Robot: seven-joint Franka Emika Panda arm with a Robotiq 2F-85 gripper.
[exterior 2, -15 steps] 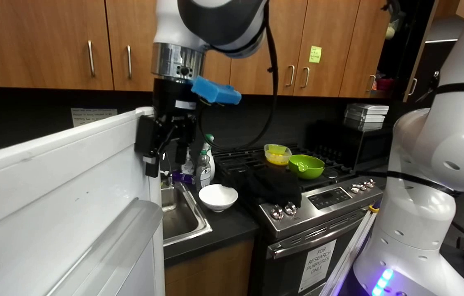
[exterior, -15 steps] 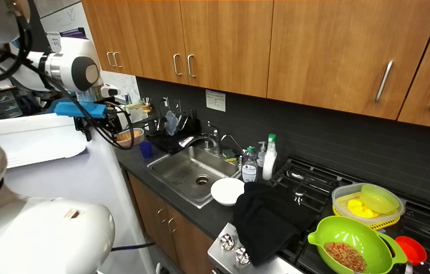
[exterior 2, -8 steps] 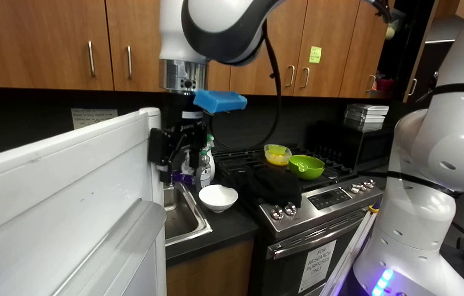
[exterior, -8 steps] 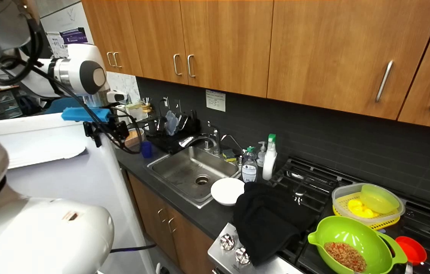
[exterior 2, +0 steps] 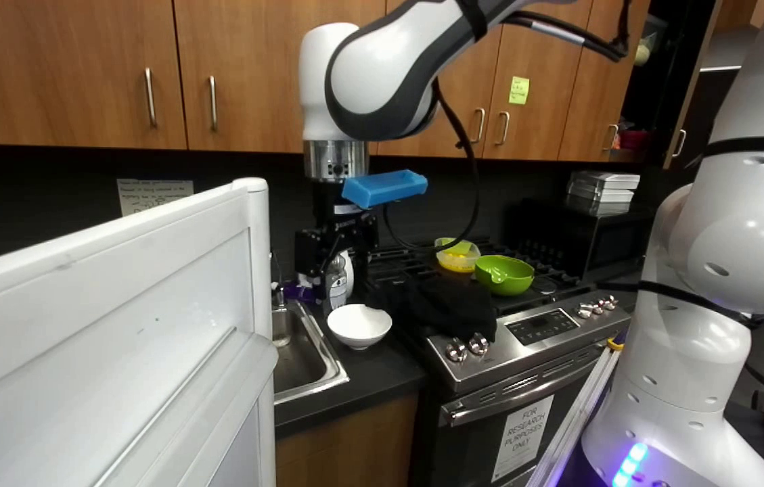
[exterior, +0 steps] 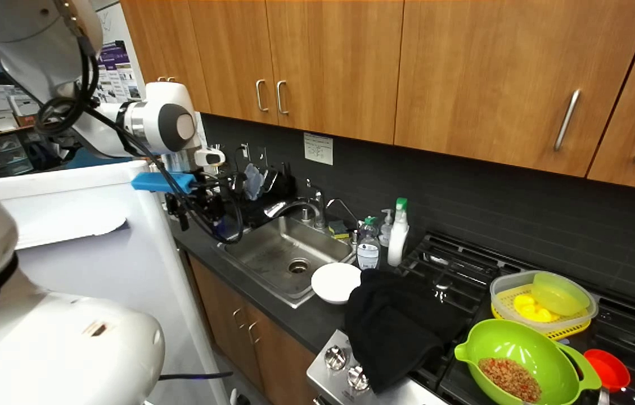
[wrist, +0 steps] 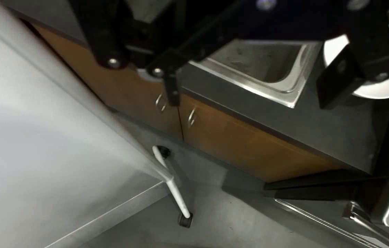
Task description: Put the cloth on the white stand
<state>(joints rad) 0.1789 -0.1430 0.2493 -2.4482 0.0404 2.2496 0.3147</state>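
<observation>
- Wall cabinets (exterior: 334, 62): wood, above the sink (exterior 2: 300, 365); upper edges cut off in both exterior views.
- White stand (exterior 2: 145, 291): beside the sink; lower end out of frame in both exterior views.
- Stove (exterior 2: 530, 356): on the sink's opposite side; lower part cut off in both exterior views.
- Robot arm (exterior 2: 388, 74): white and dark grey, extends to near the sink; upper links out of frame in both exterior views.
- Sink: steel; partly hidden behind the white stand in an exterior view, behind the gripper (wrist: 251, 100) in the wrist view.
- Cloth (exterior: 401, 332): black, bunched on the stove corner nearest the sink, edge over the stove front; folds hard to read; contact with the white bowl (exterior: 335, 283) cannot be judged.
- Gripper: black, above the level of the sink, toward its white-stand side; jaws wide apart, counter (wrist: 304, 127) and sink rim showing between; outline hard to make out in both exterior views.
- Green bowl (exterior: 550, 365): on the stove, well away from the sink; base cut off in an exterior view, grainy contents (exterior: 510, 378) unidentifiable.
- Clear container (exterior: 511, 281): just beside the green bowl, well away from the sink; yellow pieces (exterior: 531, 308) inside, kind unclear.
- White bowl: just beside the sink's stove-side corner; partly behind a finger in the wrist view.
</observation>
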